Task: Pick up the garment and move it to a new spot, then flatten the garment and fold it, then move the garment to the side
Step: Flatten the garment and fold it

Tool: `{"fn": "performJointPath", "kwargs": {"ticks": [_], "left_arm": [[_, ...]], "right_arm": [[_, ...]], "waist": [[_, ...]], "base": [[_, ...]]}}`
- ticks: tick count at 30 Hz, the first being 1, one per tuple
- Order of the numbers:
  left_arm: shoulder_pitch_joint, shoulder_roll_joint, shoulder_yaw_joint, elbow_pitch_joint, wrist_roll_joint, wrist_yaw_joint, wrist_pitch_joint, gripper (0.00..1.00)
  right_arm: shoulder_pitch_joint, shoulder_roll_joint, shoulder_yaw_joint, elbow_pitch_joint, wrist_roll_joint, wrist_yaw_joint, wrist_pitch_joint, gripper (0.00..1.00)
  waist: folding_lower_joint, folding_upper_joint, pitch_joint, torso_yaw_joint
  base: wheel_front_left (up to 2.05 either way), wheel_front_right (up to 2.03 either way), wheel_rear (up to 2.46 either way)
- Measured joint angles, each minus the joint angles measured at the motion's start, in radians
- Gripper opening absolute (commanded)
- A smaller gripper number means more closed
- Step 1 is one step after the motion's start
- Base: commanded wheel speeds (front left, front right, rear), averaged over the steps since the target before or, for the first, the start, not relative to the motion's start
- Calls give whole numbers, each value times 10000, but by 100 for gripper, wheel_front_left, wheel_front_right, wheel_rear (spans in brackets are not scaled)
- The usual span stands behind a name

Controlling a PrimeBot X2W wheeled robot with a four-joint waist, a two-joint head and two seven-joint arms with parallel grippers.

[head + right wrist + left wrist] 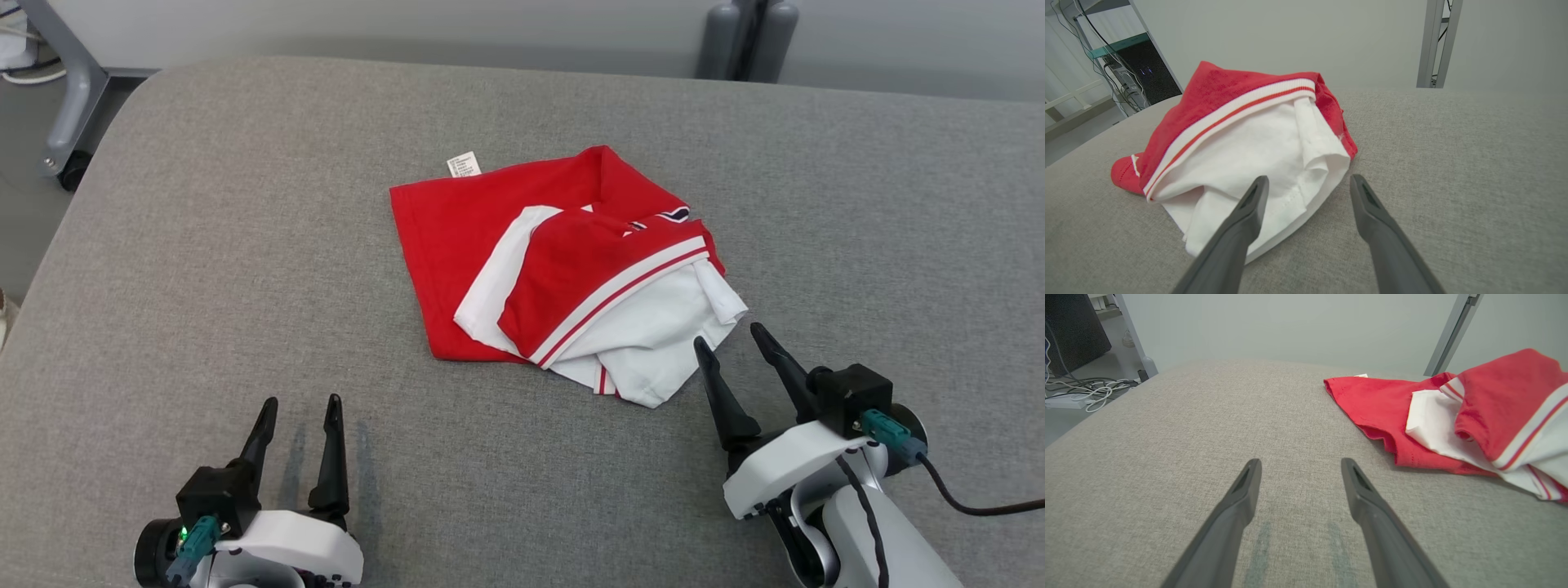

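Note:
A red and white garment point(563, 273) lies crumpled and partly folded on the grey padded table point(245, 261), with a small white label at its far edge. In the left wrist view the garment point(1453, 412) sits off to the right; in the right wrist view its white part point(1257, 163) lies just ahead. My right gripper point(731, 336) stands open at the garment's near right corner, its fingertips almost at the white hem, with nothing between them. My left gripper point(300, 402) is open at the lower left, well apart from the cloth, over bare table point(1300, 461).
The table's left edge point(49, 269) drops to a floor with a grey wheeled frame leg point(69, 106). Cables point(1081, 392) lie on the floor beyond the table. A grey post point(747, 37) stands behind the far edge.

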Motion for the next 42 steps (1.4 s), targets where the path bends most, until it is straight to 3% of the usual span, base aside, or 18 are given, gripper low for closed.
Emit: {"fn": "performJointPath", "kwargs": {"ticks": [6, 7, 8, 9, 11, 12, 18, 21, 28, 34, 42], "left_arm": [[-123, -2, -136, -40, -63, 44, 0, 100], [-128, 0, -138, -48, -69, 48, 0, 100], [-128, 0, -138, -50, -75, 48, 0, 100], [-129, -2, -136, -50, -84, 50, 0, 100], [-151, 0, -130, -44, -98, 50, 0, 100], [-169, -2, -130, -40, -98, 50, 0, 100], [-301, -6, -128, -44, -109, 59, 0, 100], [-301, -4, -123, -50, -109, 56, 0, 100], [-301, -4, -211, -48, -134, 27, 0, 100], [-367, -4, -430, -27, -219, -10, 0, 100], [-555, -4, -855, -29, -407, -10, 0, 100]], "right_arm": [[-187, 0, -249, 173, -23, 0, -2, 100], [-203, 0, -263, 165, -23, -2, -2, 89], [-205, 4, -267, 165, -23, 0, -2, 71], [-205, 4, -270, 159, -23, -2, -2, 40], [-214, 2, -282, 127, -23, 0, -2, 5], [-216, 2, -293, 107, -23, -2, 0, 0], [-268, 10, -886, -564, -58, 0, -2, 0], [-432, -84, -1335, -1051, -608, -2, -2, 0], [-1774, -1572, -1906, -1285, -1549, 0, -2, 0], [-3195, -2648, -1818, -424, -2107, 0, 0, 0], [-5542, -3770, -1551, 1921, -3235, 0, 194, 0]], "waist": [[0, 0, 324, 236], [0, 0, 355, 246], [0, 0, 377, 247], [0, 0, 390, 240], [0, 0, 412, 215], [0, 0, 422, 199], [0, 0, 426, 108], [0, 0, 397, 72], [0, 0, 403, 73], [0, 0, 538, 274], [0, 0, 917, 845]], "base": [[0, 0, 0], [0, 0, 0], [0, 0, 0], [0, 0, 0], [0, 0, 0], [0, 0, 0], [0, 0, 0], [0, 0, 0], [0, 0, 0], [0, 0, 0], [0, 0, 0]]}}
